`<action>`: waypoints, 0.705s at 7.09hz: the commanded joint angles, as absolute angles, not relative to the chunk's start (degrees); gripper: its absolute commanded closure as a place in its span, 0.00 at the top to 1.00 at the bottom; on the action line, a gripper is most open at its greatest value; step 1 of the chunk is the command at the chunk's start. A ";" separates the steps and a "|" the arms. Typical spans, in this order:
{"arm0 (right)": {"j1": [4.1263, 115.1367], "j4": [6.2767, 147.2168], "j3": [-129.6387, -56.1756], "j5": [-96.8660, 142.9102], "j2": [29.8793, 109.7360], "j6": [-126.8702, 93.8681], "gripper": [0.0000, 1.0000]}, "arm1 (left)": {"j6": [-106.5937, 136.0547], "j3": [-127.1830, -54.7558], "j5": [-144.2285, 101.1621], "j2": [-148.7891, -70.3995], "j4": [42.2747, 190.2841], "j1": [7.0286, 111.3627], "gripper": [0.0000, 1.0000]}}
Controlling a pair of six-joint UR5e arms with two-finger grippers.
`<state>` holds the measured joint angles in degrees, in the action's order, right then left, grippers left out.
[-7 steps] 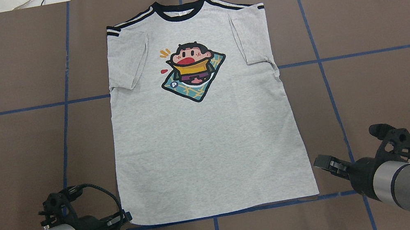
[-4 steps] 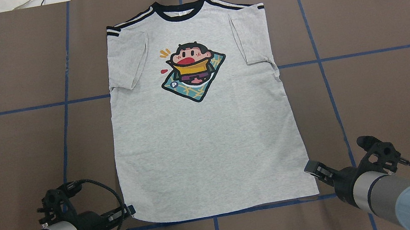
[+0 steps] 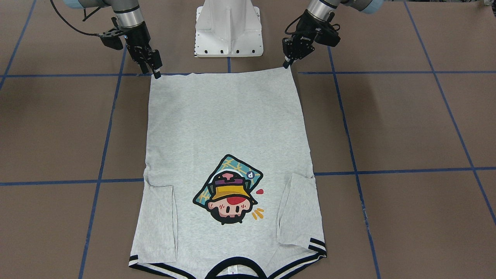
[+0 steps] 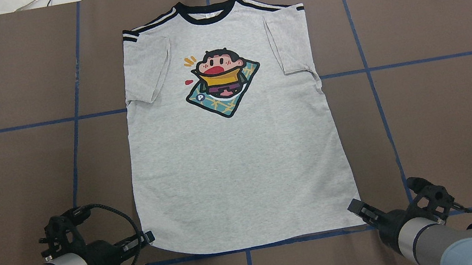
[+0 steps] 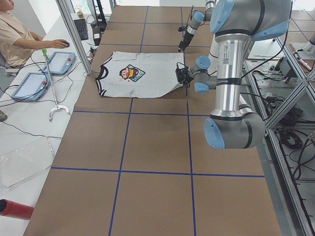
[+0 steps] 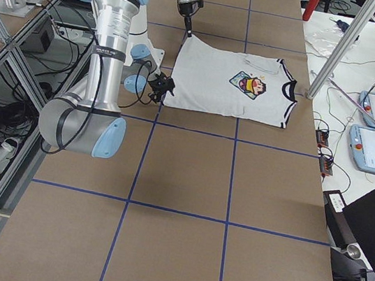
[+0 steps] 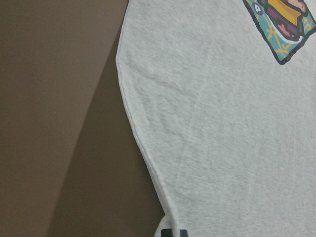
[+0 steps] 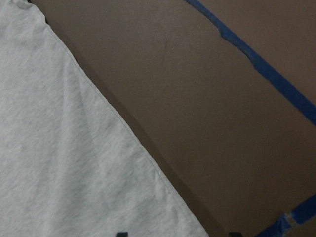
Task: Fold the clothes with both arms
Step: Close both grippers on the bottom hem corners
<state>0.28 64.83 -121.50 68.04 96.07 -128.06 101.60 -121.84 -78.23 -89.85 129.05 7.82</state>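
A grey T-shirt (image 4: 242,170) lay flat and face up in the middle of the brown table (image 4: 443,107). Its black collar (image 4: 206,12) pointed away from the robot and its bottom hem ran along a blue tape line (image 4: 283,242) near the robot's white base (image 3: 228,27). Both sleeves were folded in over the chest, on either side of the cartoon print (image 4: 222,82).

The left gripper (image 4: 149,237) was raised above the table at the hem corner on the robot's left. In the left wrist view its fingertips (image 7: 174,232) showed as one narrow dark block with the edge of the cloth running straight into it, so the gripper looked closed on that corner. There the hem curved up off the tape line toward the gripper.

The right gripper (image 4: 354,206) was at the opposite hem corner, angled down toward the table. In the right wrist view its two fingertips (image 8: 121,234) stood well apart at the bottom edge, with the corner of the cloth lying between them. It was spread wide and had hold of nothing.

In the side view from the robot's left, a person (image 5: 15,34) sat at a desk beyond the far edge of the table.
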 commanded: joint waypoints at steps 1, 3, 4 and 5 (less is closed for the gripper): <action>-1.05 64.86 -121.03 66.37 96.06 -128.14 0.74 | 101.60 -121.99 -77.26 -89.74 129.02 7.82 0.00; -1.58 64.95 -119.89 65.04 94.84 -128.23 0.71 | 101.60 -121.99 -77.17 -89.47 129.02 7.82 0.00; -1.50 64.95 -118.49 64.60 93.44 -128.23 0.70 | 101.60 -121.99 -77.17 -89.39 129.02 7.82 0.00; -1.49 64.86 -118.39 64.51 93.34 -128.15 0.70 | 101.78 -121.99 -77.17 -89.38 129.02 7.82 0.00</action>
<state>-1.47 64.92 -119.02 64.80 93.97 -128.21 101.64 -121.99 -77.18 -89.44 129.02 7.82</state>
